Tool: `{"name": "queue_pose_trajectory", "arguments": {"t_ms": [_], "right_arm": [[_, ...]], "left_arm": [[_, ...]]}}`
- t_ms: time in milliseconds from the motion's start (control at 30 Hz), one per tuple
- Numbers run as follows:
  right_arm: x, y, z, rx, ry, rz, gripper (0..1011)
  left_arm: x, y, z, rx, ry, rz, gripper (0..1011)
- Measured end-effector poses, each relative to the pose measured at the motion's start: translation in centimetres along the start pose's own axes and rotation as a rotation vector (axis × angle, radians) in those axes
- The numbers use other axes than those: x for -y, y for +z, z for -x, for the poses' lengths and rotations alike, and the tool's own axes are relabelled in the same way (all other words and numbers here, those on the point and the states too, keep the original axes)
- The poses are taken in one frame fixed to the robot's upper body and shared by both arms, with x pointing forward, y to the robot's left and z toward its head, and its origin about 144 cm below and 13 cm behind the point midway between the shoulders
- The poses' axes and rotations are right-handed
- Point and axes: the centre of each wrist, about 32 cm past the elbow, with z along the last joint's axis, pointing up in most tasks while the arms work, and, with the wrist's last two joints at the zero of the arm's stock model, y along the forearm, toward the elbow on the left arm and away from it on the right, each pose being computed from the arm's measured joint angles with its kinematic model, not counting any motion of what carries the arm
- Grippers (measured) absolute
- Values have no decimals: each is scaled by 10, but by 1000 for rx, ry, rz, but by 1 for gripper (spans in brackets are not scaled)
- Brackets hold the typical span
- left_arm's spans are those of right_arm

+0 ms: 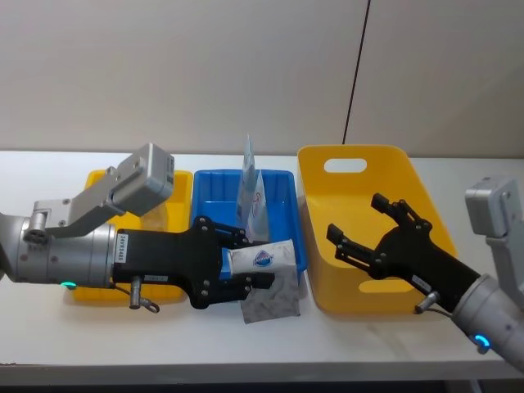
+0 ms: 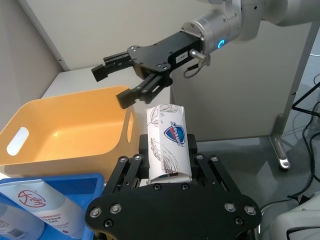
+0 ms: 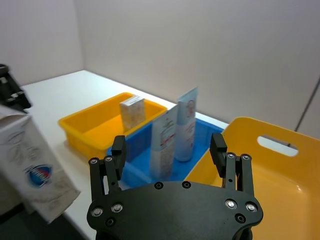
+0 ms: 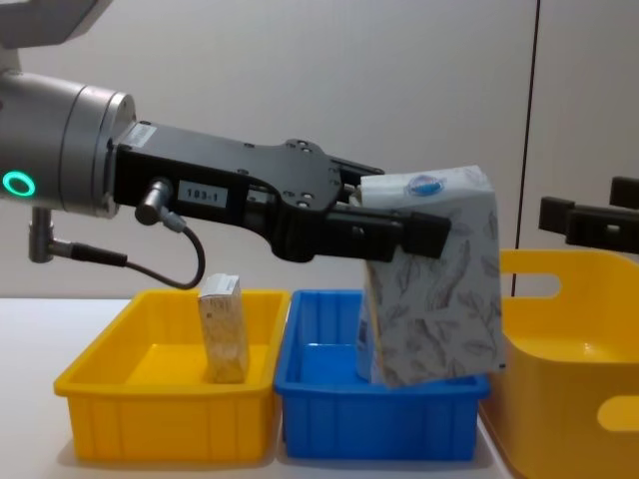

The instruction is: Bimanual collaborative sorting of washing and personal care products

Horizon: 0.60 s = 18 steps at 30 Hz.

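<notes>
Chest view: my left end effector clamps the leaf-print pouch — my right end effector, fingers spread, hangs near it, yellow bin beneath.

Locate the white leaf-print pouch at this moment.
In the chest view the leaf-print pouch hangs centre-right, clamped in the left gripper, lifted by the blue bin's right end, with the large yellow bin on its right.

Left hand reaching inward, clamped on pouch, right hand spread wide, facing it
</notes>
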Motion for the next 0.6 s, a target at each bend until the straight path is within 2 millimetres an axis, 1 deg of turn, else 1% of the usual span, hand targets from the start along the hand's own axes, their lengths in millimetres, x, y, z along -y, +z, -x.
{"name": "queue_pose_trajectory", "arguments": {"t_ms": [600], "right_arm": [[22,25,-42,72,290,77,1003]], "left_arm": [[0,0,0,0,0,0,365]]}}
